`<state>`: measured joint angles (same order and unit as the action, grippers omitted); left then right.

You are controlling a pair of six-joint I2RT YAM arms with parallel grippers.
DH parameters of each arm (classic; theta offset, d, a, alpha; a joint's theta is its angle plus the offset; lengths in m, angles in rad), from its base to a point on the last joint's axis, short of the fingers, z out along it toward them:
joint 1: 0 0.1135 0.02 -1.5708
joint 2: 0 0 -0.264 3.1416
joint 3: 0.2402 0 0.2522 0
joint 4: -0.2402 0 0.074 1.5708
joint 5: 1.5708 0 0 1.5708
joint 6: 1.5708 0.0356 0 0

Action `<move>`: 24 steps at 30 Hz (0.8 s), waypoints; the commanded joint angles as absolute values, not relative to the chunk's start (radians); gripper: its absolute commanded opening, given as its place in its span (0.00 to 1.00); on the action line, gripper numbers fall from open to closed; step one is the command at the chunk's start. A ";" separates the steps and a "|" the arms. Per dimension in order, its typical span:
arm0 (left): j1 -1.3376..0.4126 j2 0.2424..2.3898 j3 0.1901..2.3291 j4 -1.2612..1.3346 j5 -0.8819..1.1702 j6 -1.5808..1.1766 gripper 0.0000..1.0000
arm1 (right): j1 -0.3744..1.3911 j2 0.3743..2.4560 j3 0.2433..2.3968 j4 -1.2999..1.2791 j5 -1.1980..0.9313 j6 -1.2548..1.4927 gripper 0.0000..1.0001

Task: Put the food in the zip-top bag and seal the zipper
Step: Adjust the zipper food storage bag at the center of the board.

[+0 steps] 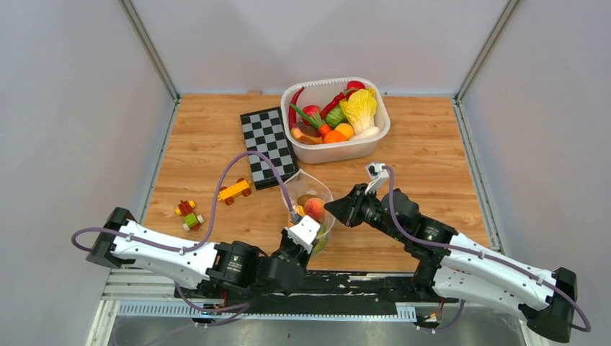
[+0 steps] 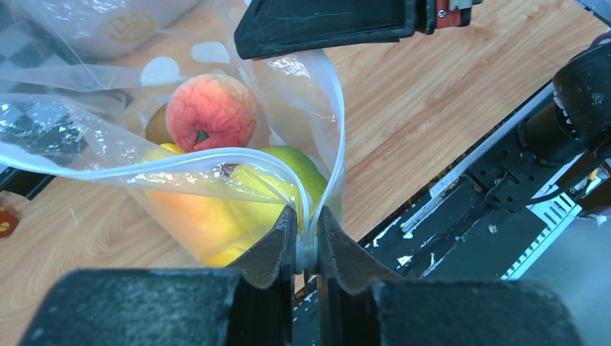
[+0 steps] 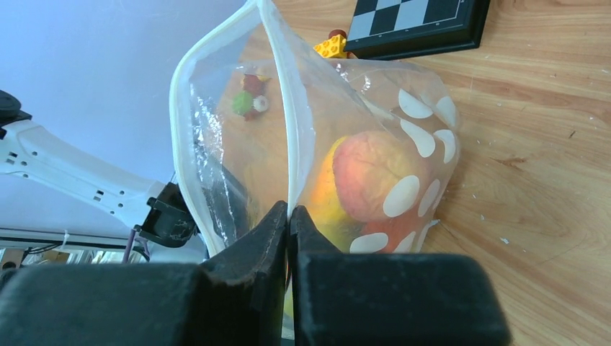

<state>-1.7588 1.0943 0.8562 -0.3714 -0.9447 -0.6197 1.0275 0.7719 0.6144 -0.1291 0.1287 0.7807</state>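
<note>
The zip-top bag [image 1: 311,189] stands near the table's front middle, its mouth open. Inside are a peach [image 1: 314,207], a green fruit [image 2: 297,164] and an orange-yellow fruit [image 2: 189,216]. My left gripper [image 2: 308,218] is shut on the near end of the zipper [image 2: 216,155]. My right gripper [image 3: 289,211] is shut on the zipper's [image 3: 282,108] other side, pinching one lip. In the top view the left gripper [image 1: 297,216] is at the bag's near side and the right gripper [image 1: 330,207] at its right. The peach [image 3: 364,169] shows through the dotted wall.
A white tub [image 1: 377,134] at the back holds more food: chillies, cabbage, oranges. A chessboard [image 1: 268,144] lies left of it. A yellow toy car [image 1: 234,191] and a red-green one [image 1: 189,214] sit left of the bag.
</note>
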 commanded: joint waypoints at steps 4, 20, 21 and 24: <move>-1.762 0.998 0.827 -0.321 -0.994 -0.577 0.00 | 1.024 0.723 0.636 -0.060 0.112 0.677 0.30; -1.762 0.687 0.885 -0.529 -0.807 -0.328 0.00 | 1.019 0.620 0.712 -0.161 0.145 -0.058 0.65; -1.761 0.688 0.901 -0.554 -0.794 -0.319 0.00 | 1.020 0.623 0.709 -0.158 0.116 -0.095 0.66; -1.761 0.700 0.941 -0.581 -0.757 -0.262 0.00 | 1.018 0.656 0.707 -0.166 0.035 -0.148 0.69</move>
